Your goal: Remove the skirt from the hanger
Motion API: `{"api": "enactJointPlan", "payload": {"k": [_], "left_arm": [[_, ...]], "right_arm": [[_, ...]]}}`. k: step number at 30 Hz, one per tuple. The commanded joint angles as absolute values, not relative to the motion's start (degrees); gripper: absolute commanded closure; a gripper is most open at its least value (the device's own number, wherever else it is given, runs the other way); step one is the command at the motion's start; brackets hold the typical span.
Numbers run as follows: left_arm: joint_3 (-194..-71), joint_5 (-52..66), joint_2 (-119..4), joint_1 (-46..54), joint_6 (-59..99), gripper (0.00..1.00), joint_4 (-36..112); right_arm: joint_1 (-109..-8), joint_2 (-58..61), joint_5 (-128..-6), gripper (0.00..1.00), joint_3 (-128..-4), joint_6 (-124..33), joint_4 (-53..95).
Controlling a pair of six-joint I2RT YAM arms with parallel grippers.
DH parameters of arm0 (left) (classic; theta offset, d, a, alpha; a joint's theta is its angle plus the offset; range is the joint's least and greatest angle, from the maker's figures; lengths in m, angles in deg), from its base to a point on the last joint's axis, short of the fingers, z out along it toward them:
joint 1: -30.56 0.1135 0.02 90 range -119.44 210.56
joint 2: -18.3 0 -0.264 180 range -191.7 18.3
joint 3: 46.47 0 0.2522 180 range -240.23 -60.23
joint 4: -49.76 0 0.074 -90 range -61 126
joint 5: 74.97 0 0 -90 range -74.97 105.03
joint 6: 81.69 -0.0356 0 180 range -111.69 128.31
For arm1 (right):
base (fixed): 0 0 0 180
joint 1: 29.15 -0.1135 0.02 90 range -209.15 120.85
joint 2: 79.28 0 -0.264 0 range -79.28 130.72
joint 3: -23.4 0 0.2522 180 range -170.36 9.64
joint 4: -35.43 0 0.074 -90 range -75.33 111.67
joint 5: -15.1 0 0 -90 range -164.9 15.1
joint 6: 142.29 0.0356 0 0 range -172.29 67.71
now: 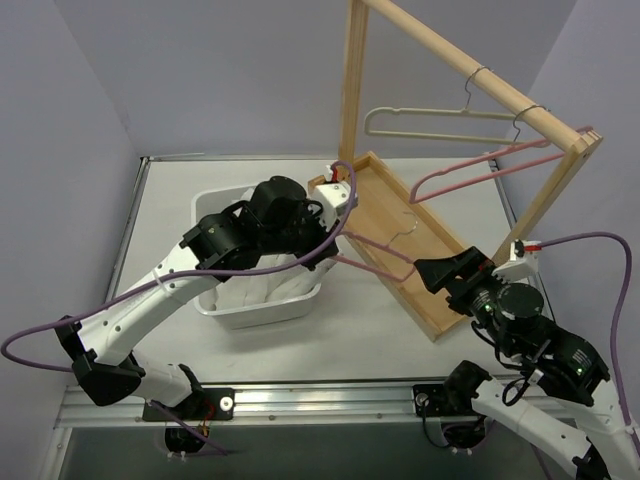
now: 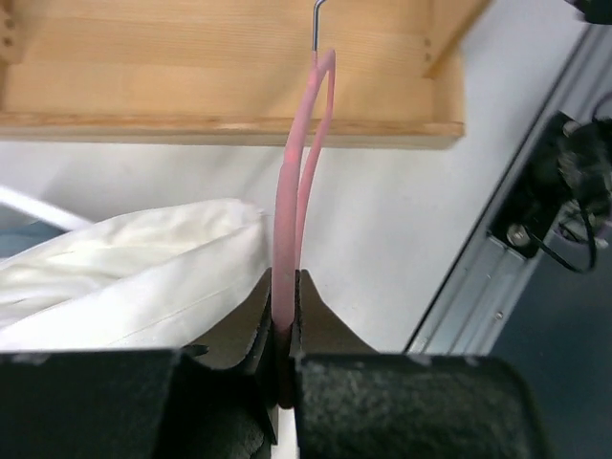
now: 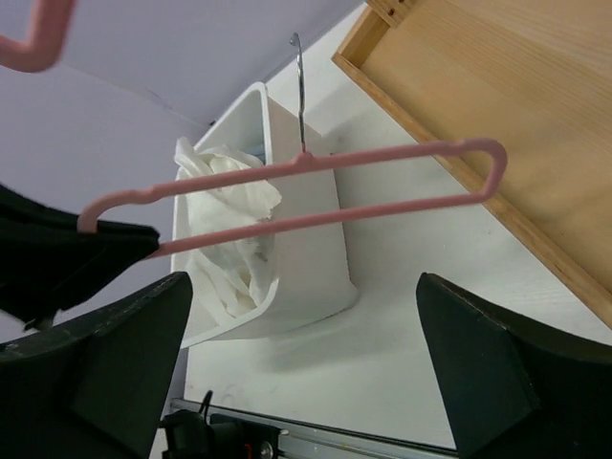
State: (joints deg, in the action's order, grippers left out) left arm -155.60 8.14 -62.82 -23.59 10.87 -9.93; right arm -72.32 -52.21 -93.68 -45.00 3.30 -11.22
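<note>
Brightness: bright, even, diffuse in all three views.
Shadows: soft, faint under the bin (image 1: 258, 312) on the table (image 1: 370, 335).
Focus: overhead view sharp; hanger (image 2: 285, 239) soft close to the lens.
Right gripper (image 3: 304, 277): fingers dark, blurred, underexposed.

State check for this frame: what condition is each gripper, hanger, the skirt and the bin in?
Left gripper: shut on held hanger.
Right gripper: open, holding nothing.
Held hanger: pink, bare, off the rack, gripped at one end.
Skirt: off the hanger, crumpled in the bin.
Bin: upright, holds the skirt.
Cream hanger: hooked on the rack rail, bare.
Pink rack hanger: hooked on the rail, bare.
</note>
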Motion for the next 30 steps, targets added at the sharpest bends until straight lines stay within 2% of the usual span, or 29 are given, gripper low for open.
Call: {"api": "enactJointPlan", "payload": {"k": [1, 10, 14, 24, 26, 30], "left_arm": [[-156.8, 14.5, -59.7, -20.7, 13.8, 0.98, -3.8], [-159.7, 12.7, -61.0, -11.0, 17.4, 0.98, 1.5], [-163.4, 8.0, -64.6, -6.8, 18.5, 0.98, 5.0], [-178.2, -17.3, -77.9, 8.2, 28.1, 0.98, 13.6], [-179.1, -24.6, -80.7, 9.9, 33.3, 0.98, 17.8], [-178.1, -34.0, -83.3, 11.8, 42.6, 0.98, 35.9]], "right_arm": [[-72.7, -55.8, -94.9, 0.01, -47.9, 1.6, -9.3], [-72.5, -65.1, -94.1, 0.04, -48.7, 0.7, -5.3], [-72.4, -67.0, -93.7, 0.05, -47.9, 1.4, -4.8], [-71.2, -65.2, -92.0, 0.06, -47.8, 1.7, -4.6], [-71.0, -65.0, -91.9, 0.06, -47.8, 1.6, -4.6], [-70.7, -64.8, -91.9, 0.06, -48.0, 1.7, -5.0]]}}
